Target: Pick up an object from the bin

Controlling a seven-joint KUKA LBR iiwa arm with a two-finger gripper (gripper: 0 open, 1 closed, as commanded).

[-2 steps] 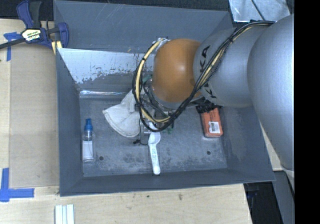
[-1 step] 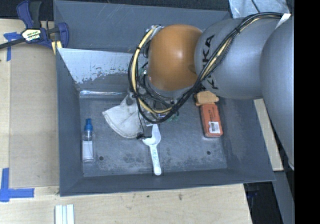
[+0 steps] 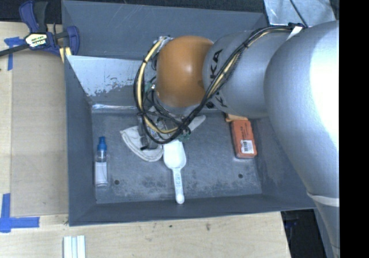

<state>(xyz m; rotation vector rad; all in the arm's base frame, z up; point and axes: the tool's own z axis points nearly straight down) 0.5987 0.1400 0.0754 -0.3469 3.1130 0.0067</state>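
My gripper [image 3: 152, 139] hangs over the crumpled white cloth [image 3: 137, 143] mid-bin, white scoop [image 3: 174, 158] just right of it. Spread or closed, I cannot tell. I'd descend squarely, pinching cloth alone.

matt scuffed metal bin [image 3: 81, 136], glossy white plastic spoon [image 3: 174, 158], soft pale cloth [image 3: 134, 139].
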